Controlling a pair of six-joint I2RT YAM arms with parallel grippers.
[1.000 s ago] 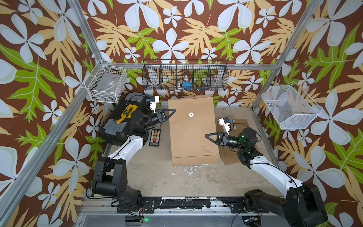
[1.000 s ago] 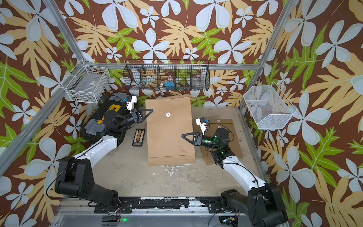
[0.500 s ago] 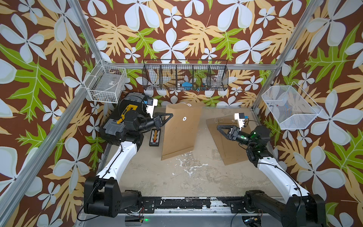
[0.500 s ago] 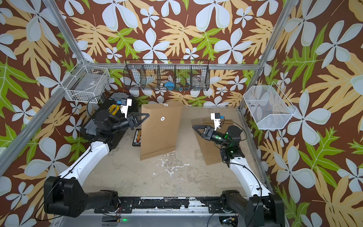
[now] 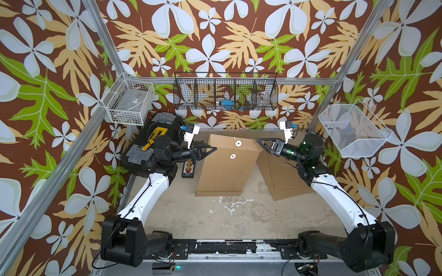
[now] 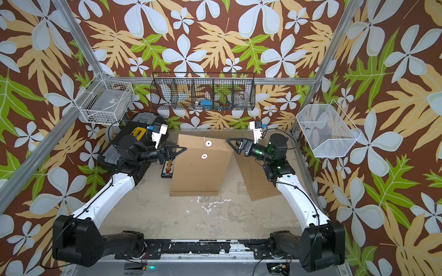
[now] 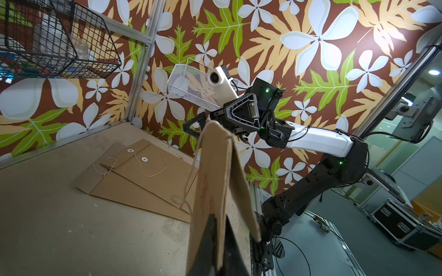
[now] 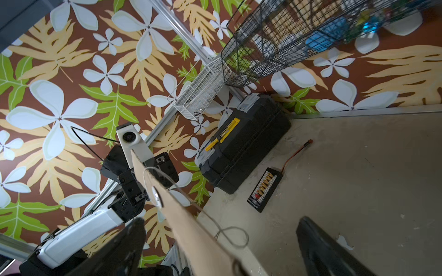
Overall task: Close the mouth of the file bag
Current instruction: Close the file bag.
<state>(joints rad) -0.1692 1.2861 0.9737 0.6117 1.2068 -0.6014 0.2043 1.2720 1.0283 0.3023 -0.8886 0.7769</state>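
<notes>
The file bag (image 5: 224, 167) (image 6: 198, 172) is a brown paper envelope held tilted, its lower edge above the table. Two white discs, one (image 5: 238, 143) above the other (image 5: 232, 156), sit near its top, and a thin string (image 8: 229, 236) hangs loose. My left gripper (image 5: 214, 149) (image 6: 184, 149) (image 7: 220, 239) is shut on the bag's upper left corner. My right gripper (image 5: 259, 141) (image 6: 228, 139) (image 8: 222, 246) is open at the upper right corner. In the right wrist view the bag's edge (image 8: 191, 227) runs between its spread fingers, and no pad is seen to touch it.
A second brown file bag (image 5: 284, 181) lies flat under my right arm. A black toolbox (image 5: 155, 143) and a small black connector board (image 5: 189, 168) sit at the left. Wire baskets hang on the walls: white (image 5: 129, 102), black (image 5: 224, 95), white (image 5: 354, 131).
My right gripper let go of the bag, pulled away, then came back open to the upper right corner. The bag swung down from level and now hangs from my left gripper.
</notes>
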